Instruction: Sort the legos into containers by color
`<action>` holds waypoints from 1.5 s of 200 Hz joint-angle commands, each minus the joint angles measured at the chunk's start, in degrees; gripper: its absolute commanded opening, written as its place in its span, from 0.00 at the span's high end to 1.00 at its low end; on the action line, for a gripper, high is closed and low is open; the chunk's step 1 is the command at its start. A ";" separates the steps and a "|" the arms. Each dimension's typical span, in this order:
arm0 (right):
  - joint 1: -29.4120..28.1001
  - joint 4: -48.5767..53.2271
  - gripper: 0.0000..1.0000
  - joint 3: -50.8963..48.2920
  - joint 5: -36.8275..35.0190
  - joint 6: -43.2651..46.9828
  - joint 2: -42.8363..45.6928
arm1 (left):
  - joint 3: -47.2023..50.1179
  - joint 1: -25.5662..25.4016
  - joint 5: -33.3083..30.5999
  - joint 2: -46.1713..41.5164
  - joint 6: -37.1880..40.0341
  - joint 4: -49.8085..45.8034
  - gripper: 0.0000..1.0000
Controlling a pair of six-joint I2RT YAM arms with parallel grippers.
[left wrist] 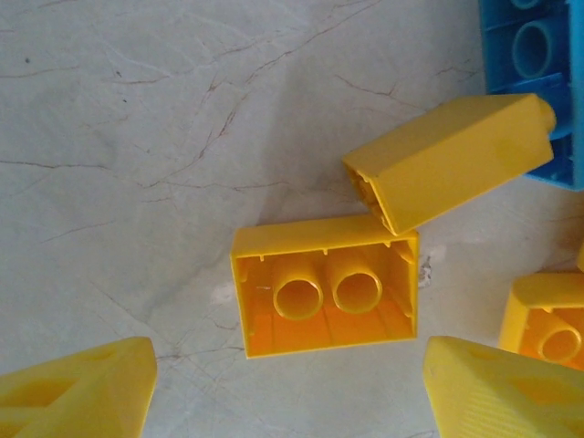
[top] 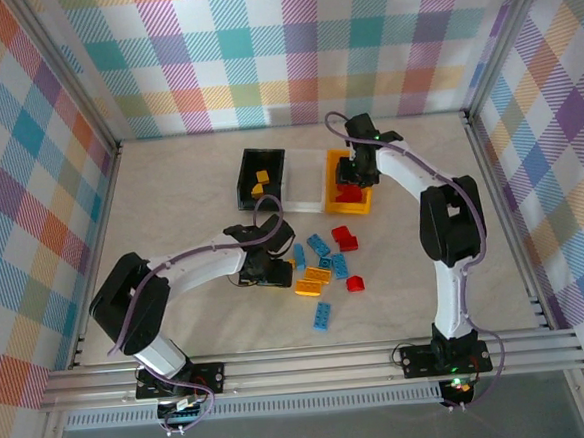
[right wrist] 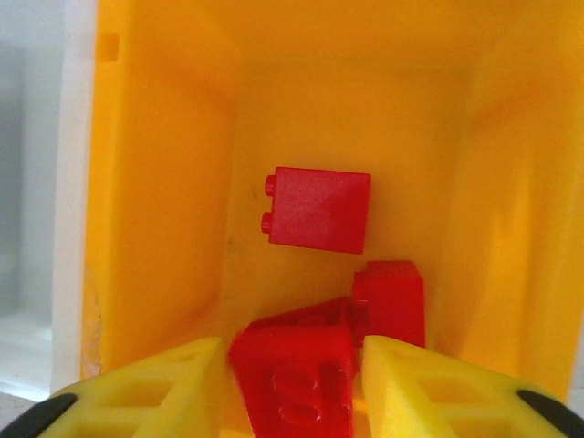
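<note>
Supporting surface: pale marbled table [top: 171, 202], with loose legos [top: 319, 244] in blue, red and yellow scattered between the arms.
Containers: black bin [top: 242, 187], white bin [top: 305, 183] and yellow-orange bin [top: 350, 210] are joined in a row at the far side. Yellow pieces [top: 260, 182] are noted in the black bin.
Right gripper [right wrist: 294, 406]: positioned over the yellow-orange bin, fingers opening to release a red brick [right wrist: 297, 365]. Other red bricks [right wrist: 318, 210] are lying on the bin floor.
Left gripper [left wrist: 292, 392]: fingers spread, nothing held, poised above an upturned yellow brick [left wrist: 324, 287] on the table.
</note>
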State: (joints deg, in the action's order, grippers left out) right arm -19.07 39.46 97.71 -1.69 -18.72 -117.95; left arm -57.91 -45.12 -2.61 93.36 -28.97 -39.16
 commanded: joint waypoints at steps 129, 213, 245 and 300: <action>-2.83 -8.34 0.29 -18.77 6.11 -1.52 18.45 | -6.33 -0.43 -3.53 12.56 0.83 2.20 0.30; -6.81 -8.55 0.29 -25.21 6.18 -3.03 24.86 | -7.33 -0.35 -3.64 11.86 1.49 0.38 0.58; -8.66 -7.89 0.29 -29.10 5.96 -3.73 30.06 | -7.43 0.82 -5.39 5.40 1.91 -3.53 0.58; -14.39 -5.25 0.29 -40.67 5.24 -5.26 39.70 | -23.65 13.37 -5.90 4.11 10.69 -11.34 0.57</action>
State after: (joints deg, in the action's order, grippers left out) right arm -31.27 31.57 61.41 3.68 -22.26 -81.12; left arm -72.53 -36.88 -6.98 96.77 -23.75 -46.52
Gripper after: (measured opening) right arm 0.713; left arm 0.471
